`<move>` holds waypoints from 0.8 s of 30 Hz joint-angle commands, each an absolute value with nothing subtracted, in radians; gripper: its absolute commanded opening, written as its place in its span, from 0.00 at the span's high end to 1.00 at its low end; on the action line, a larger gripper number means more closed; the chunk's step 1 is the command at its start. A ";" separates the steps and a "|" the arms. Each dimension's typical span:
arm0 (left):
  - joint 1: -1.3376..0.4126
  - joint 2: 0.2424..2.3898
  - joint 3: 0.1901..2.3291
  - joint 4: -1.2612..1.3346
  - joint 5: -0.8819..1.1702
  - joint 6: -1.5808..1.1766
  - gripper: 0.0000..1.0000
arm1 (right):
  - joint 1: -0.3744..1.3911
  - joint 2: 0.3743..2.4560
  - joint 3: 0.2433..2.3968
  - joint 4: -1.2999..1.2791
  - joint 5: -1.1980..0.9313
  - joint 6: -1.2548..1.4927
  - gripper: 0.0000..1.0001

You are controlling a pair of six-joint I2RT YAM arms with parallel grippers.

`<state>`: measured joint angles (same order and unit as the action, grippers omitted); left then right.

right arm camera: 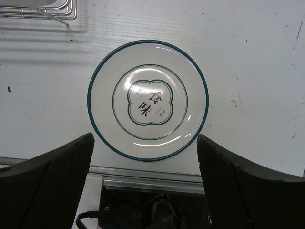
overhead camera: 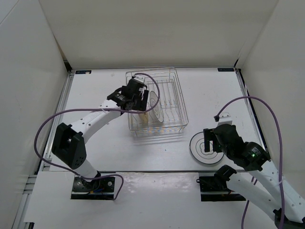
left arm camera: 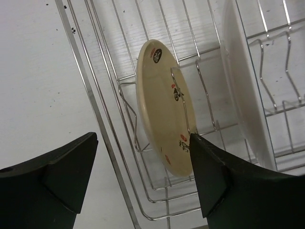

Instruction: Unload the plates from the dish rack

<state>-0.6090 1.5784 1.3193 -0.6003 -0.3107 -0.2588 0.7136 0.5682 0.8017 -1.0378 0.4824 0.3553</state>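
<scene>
The silver wire dish rack (overhead camera: pixel 180 98) stands mid-table. A tan plate (left arm camera: pixel 164 109) stands on edge between its dividers, and a white plate (left arm camera: pixel 240 81) stands on edge to its right. In the top view the white plate (overhead camera: pixel 156 106) and the tan plate (overhead camera: pixel 143 116) show in the rack's left half. My left gripper (left arm camera: pixel 143 176) is open just above the tan plate, its jaws astride the plate's near edge without touching it; it hovers over the rack's left side (overhead camera: pixel 135 101). A third white plate with teal rings (right arm camera: pixel 147 100) lies flat on the table. My right gripper (right arm camera: pixel 145 186) is open above that plate.
The table's front edge with a metal rail (right arm camera: pixel 147 172) runs just in front of the flat plate. A corner of the rack (right arm camera: pixel 45 13) shows at the top left of the right wrist view. White walls enclose the table on three sides.
</scene>
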 commanded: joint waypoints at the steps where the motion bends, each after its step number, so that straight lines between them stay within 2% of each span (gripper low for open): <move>1: -0.644 1.592 1.373 -0.640 -0.434 -0.224 0.12 | 0.713 0.555 0.796 -1.002 0.471 0.337 0.10; 5: -0.664 1.621 1.376 -0.653 -0.480 -0.219 0.13 | 0.715 0.548 0.793 -0.999 0.471 0.337 0.10; 9: -0.664 1.638 1.379 -0.658 -0.488 -0.212 0.20 | 0.713 0.545 0.793 -0.997 0.465 0.336 0.10; 12: -0.664 1.654 1.385 -0.666 -0.488 -0.206 0.31 | 0.713 0.545 0.793 -0.994 0.460 0.336 0.10; 13: -0.664 1.658 1.387 -0.669 -0.489 -0.206 0.40 | 0.713 0.545 0.792 -0.996 0.462 0.331 0.10; 15: -0.664 1.661 1.387 -0.672 -0.494 -0.204 0.45 | 0.715 0.546 0.792 -0.996 0.459 0.333 0.10; 24: -0.664 1.606 1.377 -0.663 -0.512 -0.189 0.48 | 0.715 0.551 0.793 -0.994 0.456 0.331 0.10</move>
<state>-0.6651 1.6684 1.3514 -0.6556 -0.4702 -0.2070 0.7139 0.5552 0.8001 -1.0206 0.4606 0.3382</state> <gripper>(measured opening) 0.527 0.897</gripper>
